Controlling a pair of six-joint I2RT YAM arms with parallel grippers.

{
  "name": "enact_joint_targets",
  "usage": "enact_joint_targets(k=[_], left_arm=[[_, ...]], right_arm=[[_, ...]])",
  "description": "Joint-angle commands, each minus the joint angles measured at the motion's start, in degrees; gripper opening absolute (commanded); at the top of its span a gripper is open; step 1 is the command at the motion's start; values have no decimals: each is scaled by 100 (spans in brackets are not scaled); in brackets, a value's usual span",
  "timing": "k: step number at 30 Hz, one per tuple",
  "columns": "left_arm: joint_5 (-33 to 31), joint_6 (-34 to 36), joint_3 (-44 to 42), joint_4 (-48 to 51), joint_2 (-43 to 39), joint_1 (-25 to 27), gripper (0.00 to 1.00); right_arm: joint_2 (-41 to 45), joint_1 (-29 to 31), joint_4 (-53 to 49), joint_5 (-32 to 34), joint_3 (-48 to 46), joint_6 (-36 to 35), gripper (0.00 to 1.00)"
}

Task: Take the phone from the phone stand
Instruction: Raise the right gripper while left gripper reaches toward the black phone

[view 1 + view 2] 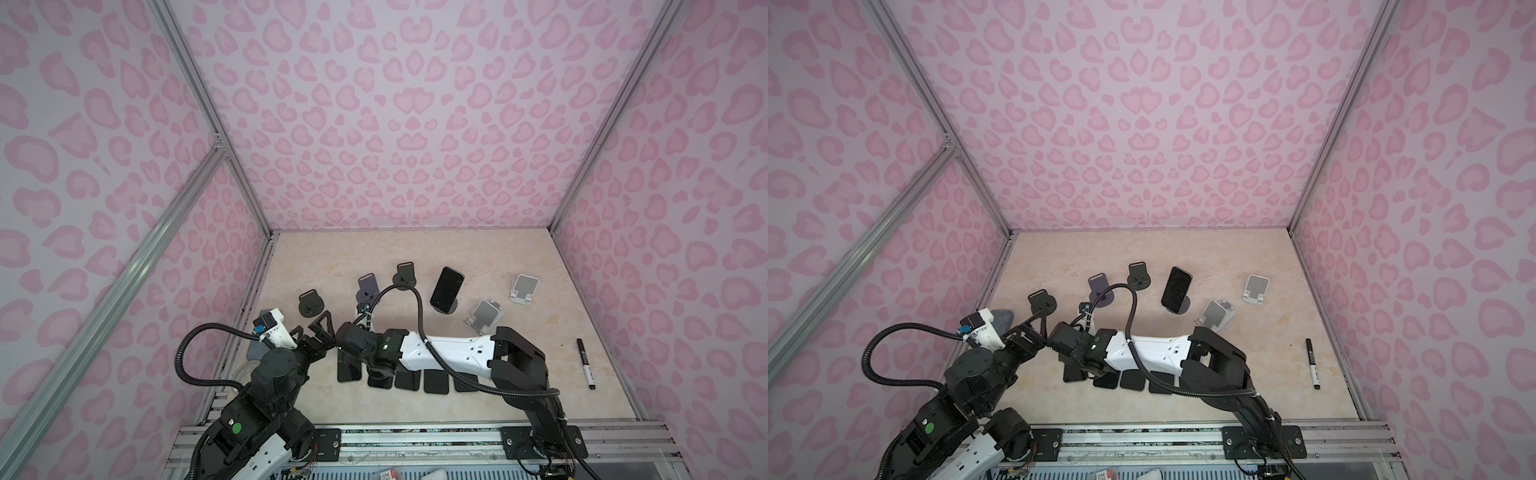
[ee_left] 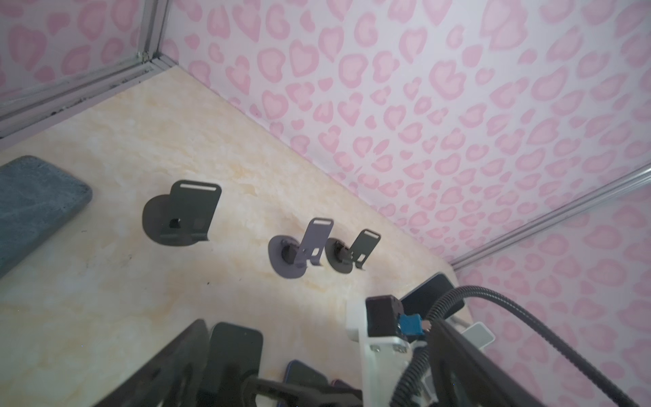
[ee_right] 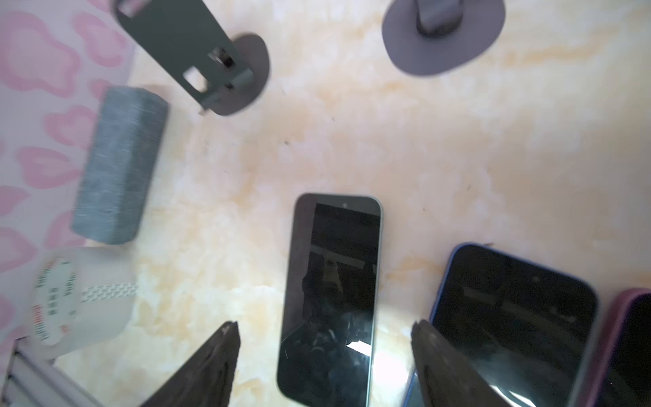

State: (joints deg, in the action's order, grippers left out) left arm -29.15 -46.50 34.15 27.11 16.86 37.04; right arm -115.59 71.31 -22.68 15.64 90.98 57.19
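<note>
A dark phone (image 1: 446, 289) (image 1: 1176, 289) leans on a round-based phone stand (image 1: 453, 308) at the middle back of the table, far from both grippers. My right gripper (image 3: 324, 323) is open over the left end of a row of phones lying flat near the front. One black phone (image 3: 334, 292) (image 1: 348, 368) lies on the table between its spread fingers, apart from both. In both top views those fingers are hidden under the wrist. My left gripper (image 1: 311, 328) (image 1: 1027, 328) hangs wide open and empty just left of the right wrist.
Empty stands: black (image 1: 311, 302), purple (image 1: 368, 286), black (image 1: 405, 274), and two silver (image 1: 484, 316) (image 1: 523, 289). Several phones (image 1: 435, 381) lie in a row under the right arm. A marker (image 1: 585, 363) lies at the right; a grey block (image 3: 118, 165) and a tape roll (image 3: 81, 303) sit by the left wall.
</note>
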Motion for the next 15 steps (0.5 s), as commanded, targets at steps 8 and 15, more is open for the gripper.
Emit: enact_joint_targets(k=[8, 15], left_arm=[[221, 440, 174, -499, 1158, 4, 98], [1541, 620, 198, -1807, 2815, 5, 98]], right_arm=[[2161, -201, -353, 2001, -1510, -1047, 87], [3276, -994, -1766, 3011, -2252, -153, 92]])
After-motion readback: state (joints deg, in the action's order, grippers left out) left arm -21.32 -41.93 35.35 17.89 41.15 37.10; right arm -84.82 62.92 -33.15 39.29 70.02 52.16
